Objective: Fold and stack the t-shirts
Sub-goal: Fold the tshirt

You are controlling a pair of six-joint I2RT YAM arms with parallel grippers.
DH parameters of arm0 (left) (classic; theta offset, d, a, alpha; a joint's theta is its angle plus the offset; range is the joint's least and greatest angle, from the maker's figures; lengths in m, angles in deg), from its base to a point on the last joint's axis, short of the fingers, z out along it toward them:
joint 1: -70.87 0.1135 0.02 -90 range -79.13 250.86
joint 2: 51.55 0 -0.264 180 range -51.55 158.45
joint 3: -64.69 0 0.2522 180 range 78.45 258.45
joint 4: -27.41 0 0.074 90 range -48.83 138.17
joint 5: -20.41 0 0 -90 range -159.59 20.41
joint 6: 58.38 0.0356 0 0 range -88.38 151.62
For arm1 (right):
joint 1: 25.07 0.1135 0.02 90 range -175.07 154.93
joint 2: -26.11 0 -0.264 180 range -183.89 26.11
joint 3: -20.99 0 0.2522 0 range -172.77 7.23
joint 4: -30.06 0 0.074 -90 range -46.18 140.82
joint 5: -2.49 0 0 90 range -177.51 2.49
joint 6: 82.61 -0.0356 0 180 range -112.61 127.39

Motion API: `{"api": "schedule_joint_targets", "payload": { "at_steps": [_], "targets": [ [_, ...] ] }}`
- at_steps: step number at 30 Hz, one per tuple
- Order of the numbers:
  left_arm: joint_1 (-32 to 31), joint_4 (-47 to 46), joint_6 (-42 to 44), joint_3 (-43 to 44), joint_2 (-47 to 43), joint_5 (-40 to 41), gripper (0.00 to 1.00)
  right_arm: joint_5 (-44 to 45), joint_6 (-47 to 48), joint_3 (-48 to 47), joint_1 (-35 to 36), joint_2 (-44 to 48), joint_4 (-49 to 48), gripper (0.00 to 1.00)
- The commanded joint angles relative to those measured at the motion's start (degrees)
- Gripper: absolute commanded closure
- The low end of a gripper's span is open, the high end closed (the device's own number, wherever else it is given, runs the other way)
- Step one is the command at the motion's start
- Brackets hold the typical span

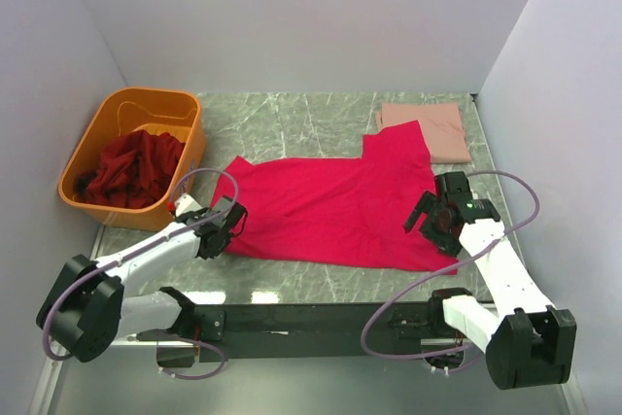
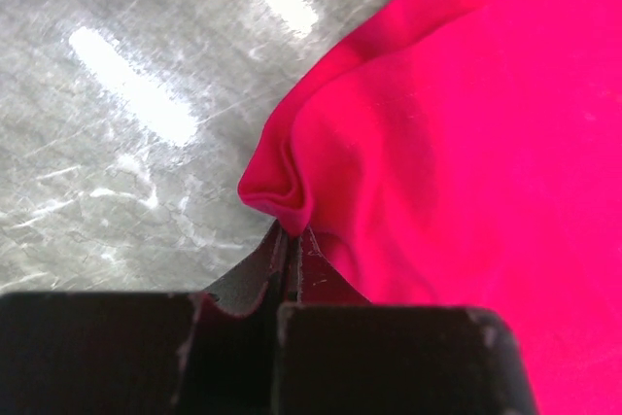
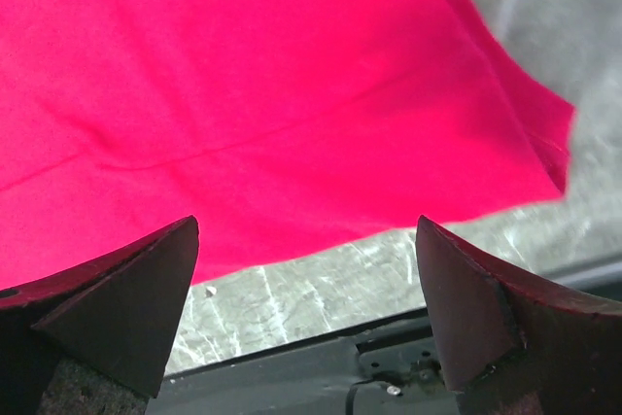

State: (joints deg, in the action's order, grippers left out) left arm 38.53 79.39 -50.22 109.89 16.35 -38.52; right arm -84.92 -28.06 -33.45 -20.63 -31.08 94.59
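The crimson-pink shirt [image 1: 340, 206] is spread flat with its long axis running from one gripper to the other. A bunched fold at its left end is pinched between the closed fingers of the left gripper [image 2: 292, 240], and the rest of the cloth spreads away ahead of it. The right gripper [image 3: 306, 230] is held with jaws wide apart and nothing between them. The shirt's near hem lies just below, so this nearer end is judged the one to be grasped next.
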Motion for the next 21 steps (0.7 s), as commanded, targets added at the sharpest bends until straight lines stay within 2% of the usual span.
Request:
{"api": "schedule_joint_targets", "payload": {
  "at_steps": [1, 7, 14, 21],
  "targets": [
    [-0.09, -1.92, 3.09, 0.99, -2.33, 1.27, 0.99, 3.38, -4.1, 1.22, -1.46, 1.2, 3.64, 0.02],
    [-0.01, -2.45, 5.11, 1.52, -3.91, 1.36, 0.99, -0.3, -6.92, 4.21, -6.03, 1.64, 2.59, 0.02],
    [-0.09, -1.92, 5.82, 1.52, -6.55, 2.33, 0.99, 0.05, -6.66, 3.86, -6.21, 0.94, 7.94, 0.05],
    [-0.09, -1.31, 5.73, 2.39, -7.34, 2.5, 0.99, -0.13, -7.89, 5.44, -6.21, 1.38, 6.89, 0.05]
  ]
}}
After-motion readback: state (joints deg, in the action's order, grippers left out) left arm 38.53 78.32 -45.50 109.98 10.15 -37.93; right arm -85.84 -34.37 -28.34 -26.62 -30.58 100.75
